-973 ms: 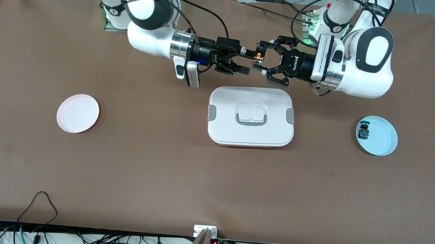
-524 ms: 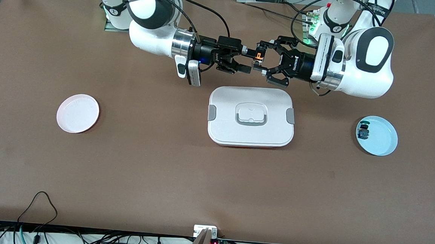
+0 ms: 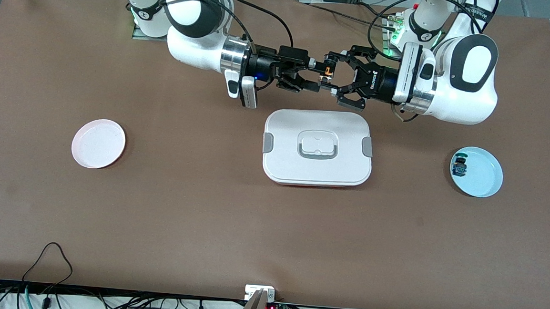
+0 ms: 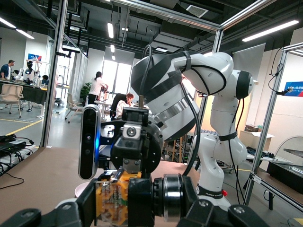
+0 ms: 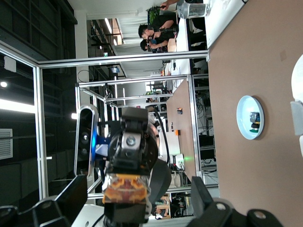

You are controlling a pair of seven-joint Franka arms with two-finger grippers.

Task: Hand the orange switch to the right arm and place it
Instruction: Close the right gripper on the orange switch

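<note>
The orange switch [image 3: 327, 71] is a tiny black-capped part with an orange block. It hangs in the air over the table between the robots' bases and the white box. My left gripper [image 3: 328, 73] is shut on it. In the left wrist view the orange switch [image 4: 111, 202] sits between the left gripper's [image 4: 137, 210] fingers, its black cap to one side. My right gripper [image 3: 314, 74] faces it, open, with fingertips reaching either side of the switch. In the right wrist view the orange switch [image 5: 126, 188] stands between the right gripper's [image 5: 137, 198] wide-spread fingers [image 5: 71, 195], apart from them.
A white lidded box [image 3: 316, 169] lies mid-table, nearer the front camera than the grippers. A pink plate [image 3: 98, 143] lies toward the right arm's end. A blue plate [image 3: 486, 179] toward the left arm's end holds a blue-green switch [image 3: 459, 166].
The right arm has slid very slightly toward the left gripper, keeping its open fingers around the switch. The left arm and the switch have stayed still.
</note>
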